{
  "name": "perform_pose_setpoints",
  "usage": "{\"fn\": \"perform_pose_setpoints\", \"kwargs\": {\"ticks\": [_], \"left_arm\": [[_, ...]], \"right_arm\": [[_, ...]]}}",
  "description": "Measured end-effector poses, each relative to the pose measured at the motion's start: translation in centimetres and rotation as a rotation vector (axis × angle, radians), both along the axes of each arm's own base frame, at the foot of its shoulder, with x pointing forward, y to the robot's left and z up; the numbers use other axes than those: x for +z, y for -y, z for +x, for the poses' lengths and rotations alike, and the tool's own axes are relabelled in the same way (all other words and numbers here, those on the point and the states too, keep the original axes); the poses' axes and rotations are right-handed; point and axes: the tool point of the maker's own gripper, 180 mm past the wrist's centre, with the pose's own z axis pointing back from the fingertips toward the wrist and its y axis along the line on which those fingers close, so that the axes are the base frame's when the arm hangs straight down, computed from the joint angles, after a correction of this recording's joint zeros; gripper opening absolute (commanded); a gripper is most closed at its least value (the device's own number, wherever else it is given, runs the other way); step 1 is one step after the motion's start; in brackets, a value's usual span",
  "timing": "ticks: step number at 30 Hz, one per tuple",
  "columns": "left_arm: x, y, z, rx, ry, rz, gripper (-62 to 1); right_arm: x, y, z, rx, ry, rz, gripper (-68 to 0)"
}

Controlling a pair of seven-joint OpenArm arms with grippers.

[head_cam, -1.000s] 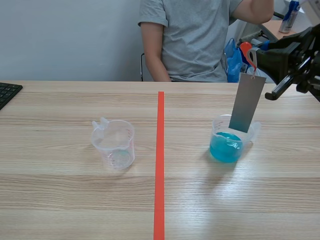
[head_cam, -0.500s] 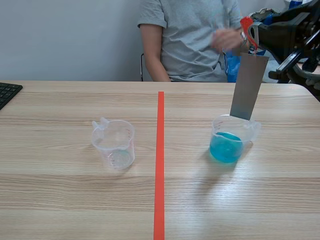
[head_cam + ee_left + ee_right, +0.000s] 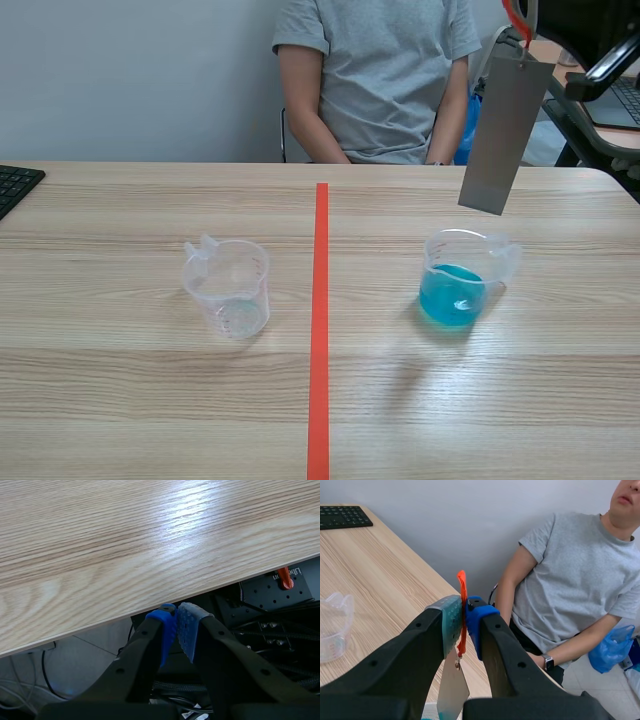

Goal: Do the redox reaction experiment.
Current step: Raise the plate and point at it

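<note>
here, nearest, by the near edge of the table (image 3: pixel 125 540): left gripper (image 3: pixel 176 625), blue pads pressed together on nothing. further on, left of the orange-red line (image 3: pixel 319 330), an empty clear beaker (image 3: pixel 228 290); right of the line, a beaker with blue liquid (image 3: pixel 458 282). above this one, apart from its rim, a grey metal plate (image 3: pixel 500 130) hanging tilted on an orange strap (image 3: pixel 462 605), strap pinched tight in the right gripper (image 3: pixel 464 622). behind the table, a seated person (image 3: pixel 375 70); at far left, a keyboard (image 3: pixel 15 185).

A grey metal strip (image 3: pixel 503 132) hangs above the blue-liquid beaker (image 3: pixel 455 290).
</note>
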Motion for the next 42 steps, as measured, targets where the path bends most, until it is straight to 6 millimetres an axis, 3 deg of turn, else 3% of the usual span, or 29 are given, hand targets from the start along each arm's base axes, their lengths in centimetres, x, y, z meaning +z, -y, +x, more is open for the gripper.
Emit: {"fn": "perform_pose_setpoints", "kwargs": {"ticks": [17, 24, 34, 42], "left_arm": [[0.1, 0.0, 0.1, 0.001, 0.005, -0.002, -55.8], [1.6, -0.1, 1.3, -0.090, 0.055, -0.015, -55.8], [8.9, 2.0, 8.2, -0.366, 0.222, -0.055, -55.8], [13.7, 3.5, 15.5, -0.498, 0.354, -0.048, -55.8]], "right_arm": [[0.0, 0.0, 0.0, 0.000, 0.000, 0.000, -66.0], [0.0, 0.0, 0.0, 0.000, 0.000, 0.000, -66.0], [0.0, 0.0, 0.0, -0.001, -0.002, -0.002, -66.0], [0.0, 0.0, 0.0, -0.001, -0.002, -0.002, -66.0]]}}
